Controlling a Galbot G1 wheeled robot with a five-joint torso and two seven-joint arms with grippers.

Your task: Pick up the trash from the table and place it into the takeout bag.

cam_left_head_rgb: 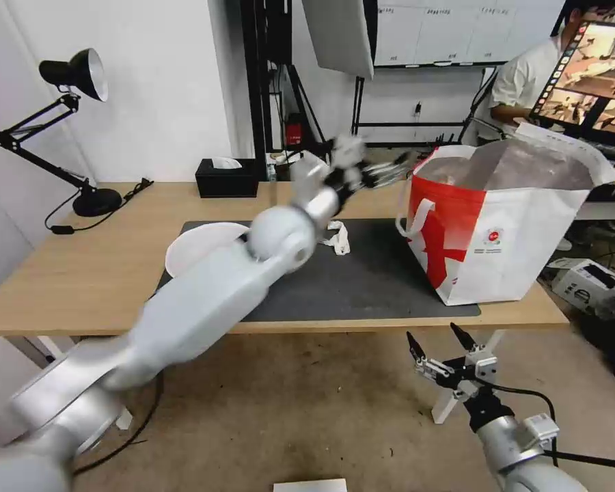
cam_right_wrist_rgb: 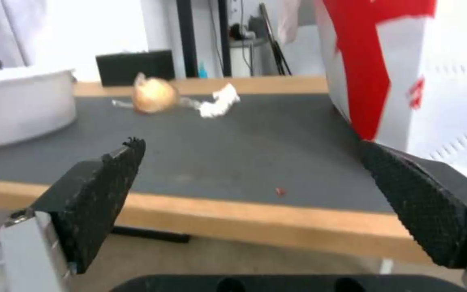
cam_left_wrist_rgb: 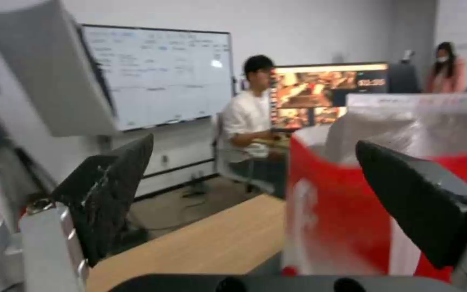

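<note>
- Head view: left gripper (cam_left_head_rgb: pixel 372 172) raised over the table (cam_left_head_rgb: pixel 82 273), just beside the bag (cam_left_head_rgb: pixel 512 225) rim; blurred, arm crossing the mat (cam_left_head_rgb: pixel 362 280).
- Left wrist view: fingers (cam_left_wrist_rgb: pixel 109 194) spread wide, nothing between them; bag wall close ahead.
- Right gripper (cam_left_head_rgb: pixel 442 350): low, in front of the table edge, below the bag; fingers wide, empty.
- Trash on mat: bowl (cam_left_head_rgb: pixel 201 247) at mat's left end, wrapper (cam_left_head_rgb: pixel 338 239) near mat centre, ball (cam_right_wrist_rgb: pixel 153 95) beside wrapper in right wrist view.
- Risk: arm sweeping high over the mat, could knock the bowl or brush the wrapper aside if lowered.
- Risk: gripper close to bag rim; a snag on rim or handle (cam_left_head_rgb: pixel 417 217) could tip or drag the bag toward the table edge.
- Hidden: bowl partly behind the arm, contents not visible; ball covered in head view; bag contents not made out.
</note>
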